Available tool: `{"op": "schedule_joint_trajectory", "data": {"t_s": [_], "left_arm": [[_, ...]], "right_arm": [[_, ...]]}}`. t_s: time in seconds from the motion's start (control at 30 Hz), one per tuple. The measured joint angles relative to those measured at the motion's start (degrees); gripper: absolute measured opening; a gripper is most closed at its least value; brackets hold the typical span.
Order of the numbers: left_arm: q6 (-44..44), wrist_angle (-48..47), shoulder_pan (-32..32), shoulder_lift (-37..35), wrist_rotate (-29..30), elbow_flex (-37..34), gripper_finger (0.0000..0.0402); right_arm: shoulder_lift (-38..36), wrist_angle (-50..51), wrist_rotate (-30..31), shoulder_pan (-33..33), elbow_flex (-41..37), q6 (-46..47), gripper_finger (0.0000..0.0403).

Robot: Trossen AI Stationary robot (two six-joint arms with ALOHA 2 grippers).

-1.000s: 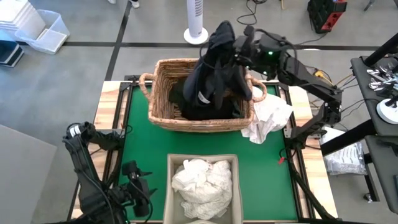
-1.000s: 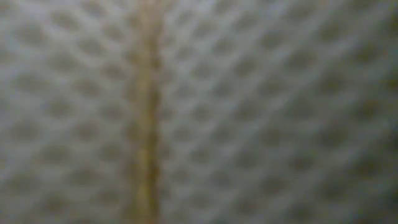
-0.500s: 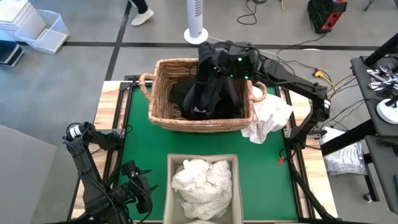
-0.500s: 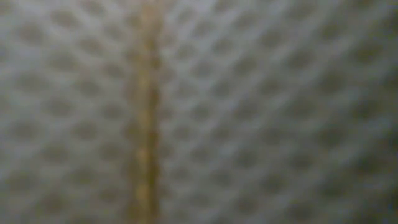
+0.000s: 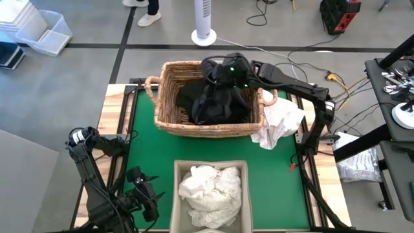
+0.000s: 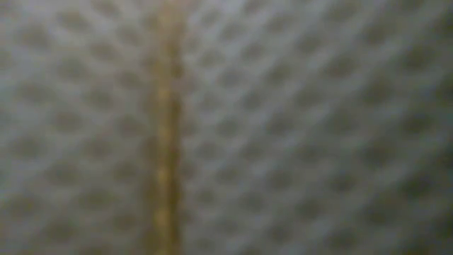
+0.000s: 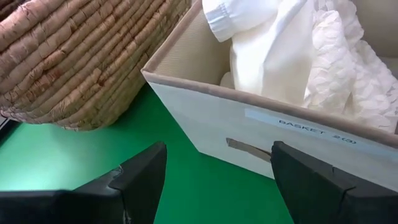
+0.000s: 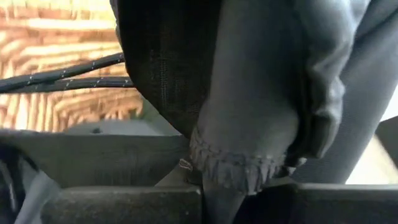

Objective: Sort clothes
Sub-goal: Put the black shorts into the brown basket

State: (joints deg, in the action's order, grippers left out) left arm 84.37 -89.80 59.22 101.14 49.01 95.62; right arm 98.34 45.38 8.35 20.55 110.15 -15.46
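The right gripper (image 5: 223,72) is hanging over the far-right part of the rectangular woven wicker basket (image 5: 169,116), which is standing at the far edge of the flat green table mat (image 5: 152,152). Its fingers are pinching the dark grey fabric garment (image 5: 217,100) (the right wrist view is showing cloth bunched between them). The garment is trailing straight down from the grip into the basket, its long axis near vertical. The left gripper (image 7: 214,171) is waiting spread wide at the near-left corner, facing the beige fabric box (image 7: 249,118) of white crumpled clothes (image 7: 298,50); the right arm is clearly nearer the garment
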Motion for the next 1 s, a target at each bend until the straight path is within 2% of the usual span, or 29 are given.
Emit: {"op": "schedule_joint_trajectory", "data": {"t_s": [0.4, 0.63, 0.87, 1.0], "left_arm": [[0.8, 0.2, 0.0, 1.3, 0.1, -0.2, 0.0265], [1.8, 0.3, 0.0, 1.9, 0.3, -0.2, 0.0265], [1.7, 0.3, 0.0, 3.1, 3.2, -0.2, 0.0265], [2.0, 0.4, 0.0, 3.8, 4.4, -0.2, 0.0265]], "right_arm": [[0.8, 10.7, -5.8, 0.7, 0.0, -2.6, 0.0013], [0.8, 11.7, -5.8, 0.7, 0.0, -2.6, 0.0013], [0.8, 11.4, -5.6, 0.7, 0.0, -2.6, 0.0013], [0.8, 10.4, -5.4, 0.7, 0.0, 0.2, 0.0033]]}}
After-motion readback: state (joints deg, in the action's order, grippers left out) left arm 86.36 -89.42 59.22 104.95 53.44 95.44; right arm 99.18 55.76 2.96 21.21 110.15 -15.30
